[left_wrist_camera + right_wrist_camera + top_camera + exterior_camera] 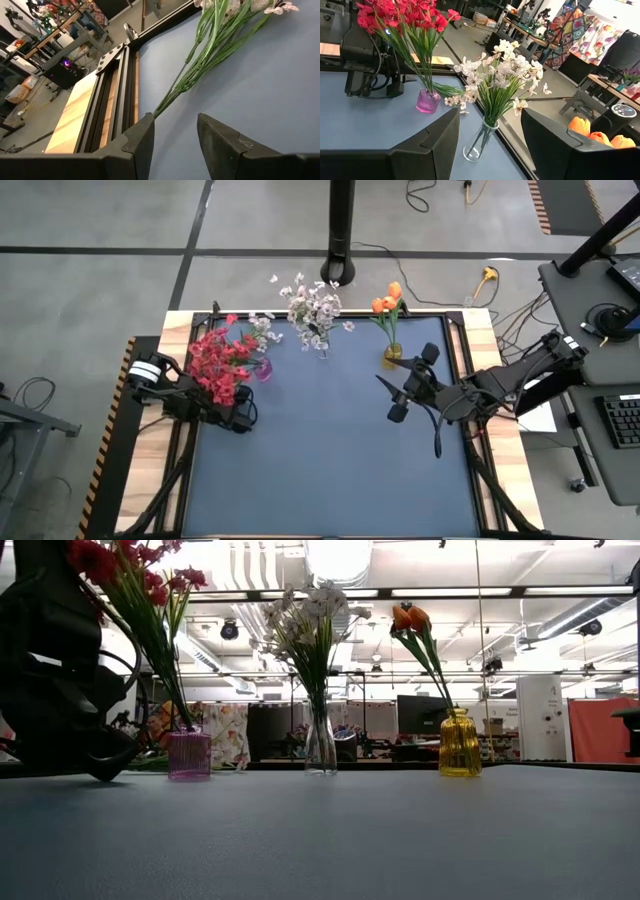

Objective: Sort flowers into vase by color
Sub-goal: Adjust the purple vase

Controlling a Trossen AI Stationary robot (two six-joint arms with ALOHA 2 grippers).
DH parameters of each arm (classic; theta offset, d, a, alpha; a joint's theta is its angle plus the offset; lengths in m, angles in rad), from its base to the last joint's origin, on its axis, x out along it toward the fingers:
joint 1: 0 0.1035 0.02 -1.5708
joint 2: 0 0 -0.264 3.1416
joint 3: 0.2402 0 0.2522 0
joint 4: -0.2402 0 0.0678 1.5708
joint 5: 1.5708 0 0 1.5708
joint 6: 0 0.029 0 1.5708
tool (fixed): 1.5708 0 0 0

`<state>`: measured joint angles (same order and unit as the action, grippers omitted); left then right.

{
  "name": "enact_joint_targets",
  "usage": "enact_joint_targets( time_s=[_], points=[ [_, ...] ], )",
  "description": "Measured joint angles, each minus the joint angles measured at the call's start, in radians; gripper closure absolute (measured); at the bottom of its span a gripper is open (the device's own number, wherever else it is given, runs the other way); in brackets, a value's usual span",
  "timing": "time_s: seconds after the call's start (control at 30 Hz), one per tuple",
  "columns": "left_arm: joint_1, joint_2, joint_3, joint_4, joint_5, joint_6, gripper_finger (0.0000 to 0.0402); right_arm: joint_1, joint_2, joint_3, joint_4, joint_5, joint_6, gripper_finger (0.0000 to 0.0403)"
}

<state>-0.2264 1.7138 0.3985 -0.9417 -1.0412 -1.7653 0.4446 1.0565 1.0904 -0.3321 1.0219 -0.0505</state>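
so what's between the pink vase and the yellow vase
The clear glass vase of white flowers stands between the pink vase and the yellow vase, clearest in the low view.

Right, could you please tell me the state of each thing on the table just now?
Red flowers: standing in pink vase.
White flowers: standing in clear vase.
Orange flowers: standing in yellow vase.
Loose white spray: lying flat on the mat.
Left gripper: open, empty.
Right gripper: open, empty.
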Motion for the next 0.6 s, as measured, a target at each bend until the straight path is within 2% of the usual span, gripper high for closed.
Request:
enact_joint_targets(
  time_s=[0.2, 0.37, 0.6],
  points=[
    [0.002, 0.0, 0.0, 0.001, 0.0, 0.001, 0.0268, 0.0, 0.0, 0.0, 0.0, 0.0, -0.003, 0.0197],
    [0.003, -0.001, 0.028, -0.012, 0.042, 0.051, 0.0269, 0.0, 0.0, 0.0, 0.001, 0.0, -0.003, 0.0197],
    [0.0, -0.005, 0.103, -0.116, 0.12, 0.09, 0.0269, 0.0, 0.0, 0.0, 0.001, 0.0, -0.003, 0.0197]
  ],
)
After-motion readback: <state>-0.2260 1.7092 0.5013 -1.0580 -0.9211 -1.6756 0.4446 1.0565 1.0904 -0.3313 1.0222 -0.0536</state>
